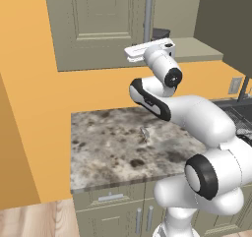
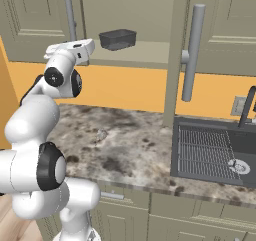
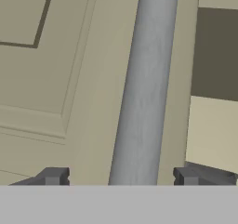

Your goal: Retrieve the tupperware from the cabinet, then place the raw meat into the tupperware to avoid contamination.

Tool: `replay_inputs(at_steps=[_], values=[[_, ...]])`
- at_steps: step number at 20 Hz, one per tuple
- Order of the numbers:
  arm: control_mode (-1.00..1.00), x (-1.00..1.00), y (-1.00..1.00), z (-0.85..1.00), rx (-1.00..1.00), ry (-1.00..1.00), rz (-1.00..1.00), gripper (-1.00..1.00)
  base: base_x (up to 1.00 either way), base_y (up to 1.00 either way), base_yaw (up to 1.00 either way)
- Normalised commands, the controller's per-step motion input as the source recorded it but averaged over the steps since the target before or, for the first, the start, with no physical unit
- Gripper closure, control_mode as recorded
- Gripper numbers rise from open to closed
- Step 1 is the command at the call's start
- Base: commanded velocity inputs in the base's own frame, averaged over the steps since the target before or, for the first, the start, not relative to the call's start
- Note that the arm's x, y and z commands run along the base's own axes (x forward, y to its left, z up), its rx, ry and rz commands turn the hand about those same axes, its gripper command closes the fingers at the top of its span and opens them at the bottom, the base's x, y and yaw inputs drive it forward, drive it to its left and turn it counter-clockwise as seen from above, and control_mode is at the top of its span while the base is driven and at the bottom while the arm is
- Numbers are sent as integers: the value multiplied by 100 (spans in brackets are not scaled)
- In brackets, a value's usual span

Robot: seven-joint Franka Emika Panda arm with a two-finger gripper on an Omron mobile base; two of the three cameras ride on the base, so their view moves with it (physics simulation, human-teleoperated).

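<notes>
The cabinet (image 1: 98, 24) hangs above the counter, its left door closed and its right door (image 2: 220, 25) swung open. On the exposed shelf sits the dark smoky tupperware (image 2: 118, 39), also seen as the tupperware (image 1: 160, 33) behind my hand. My gripper (image 3: 122, 177) is open right in front of the left door's long grey bar handle (image 3: 144, 88), one fingertip (image 3: 53, 175) on each side of the bar and apart from it. The hand (image 2: 70, 47) is up at the door's lower edge. A small pale object (image 1: 144, 132) lies on the counter; I cannot tell what it is.
The marbled counter (image 1: 108, 147) runs below, with a dark sink (image 2: 215, 152) and faucet (image 2: 248, 105) at the right. The open door's handle (image 2: 192, 55) hangs out over the counter. Low cabinets with short handles (image 1: 110, 197) stand beneath. The wall is orange.
</notes>
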Motion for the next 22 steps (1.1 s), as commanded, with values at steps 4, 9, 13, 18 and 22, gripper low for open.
replay_inputs(at_steps=[4, 9, 13, 18, 22], values=[[-100, 16, 2, -3, 0, 0, 0, 100, 0, 0, 0], [-100, 15, 0, -4, 0, 0, 0, 100, 0, 0, 0], [-100, 16, 16, -6, 0, 0, -1, 100, 0, 0, 0], [-100, 11, 41, -11, -1, 0, -6, 100, 0, 0, 0], [-100, 10, 52, -14, -2, 0, -9, 100, 0, 0, 0]])
